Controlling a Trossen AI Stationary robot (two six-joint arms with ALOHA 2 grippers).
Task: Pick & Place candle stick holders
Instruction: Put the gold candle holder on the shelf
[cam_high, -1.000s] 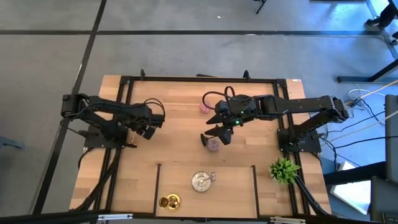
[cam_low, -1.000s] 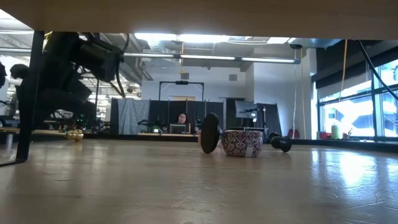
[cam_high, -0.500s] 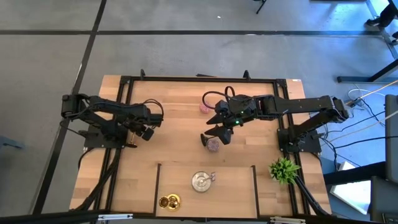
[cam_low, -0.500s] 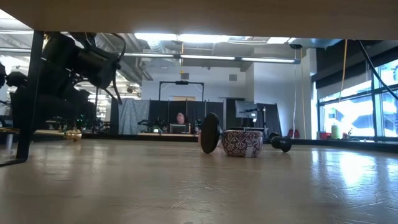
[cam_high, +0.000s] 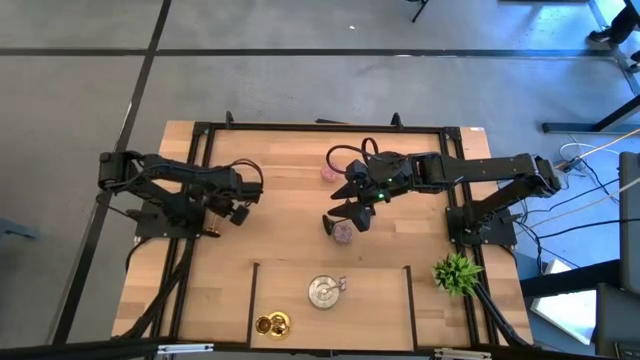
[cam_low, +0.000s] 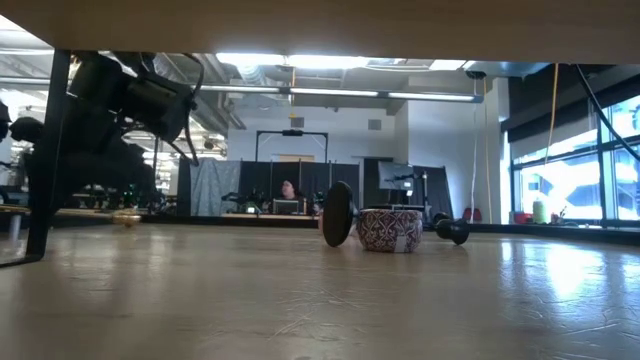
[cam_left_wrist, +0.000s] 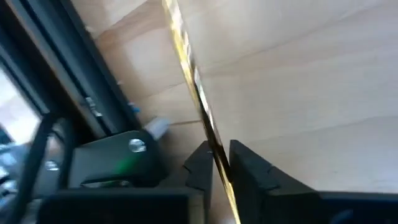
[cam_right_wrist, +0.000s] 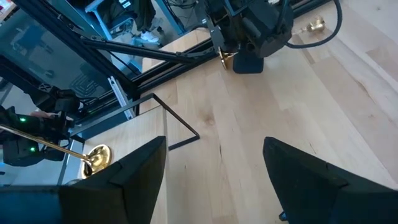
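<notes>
Two dark jointed arms (cam_high: 180, 185), looped cables

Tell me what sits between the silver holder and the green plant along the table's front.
Only bare wood and one thin black divider bar lie between the silver holder and the green plant, seen in the high view.

Counted on the table (cam_high: 290, 200): two glittery round holders, namely one pink holder (cam_high: 329, 172) and one mauve holder (cam_high: 343, 232). One silver holder (cam_high: 324, 291). One green plant (cam_high: 456, 272). Gold pieces seen in two places: one gold stemmed holder (cam_left_wrist: 205, 127) pinched between the left fingers (cam_left_wrist: 245, 168) and one gold cluster (cam_high: 270, 324), whose own number cannot be made out. Two dark arms.
</notes>
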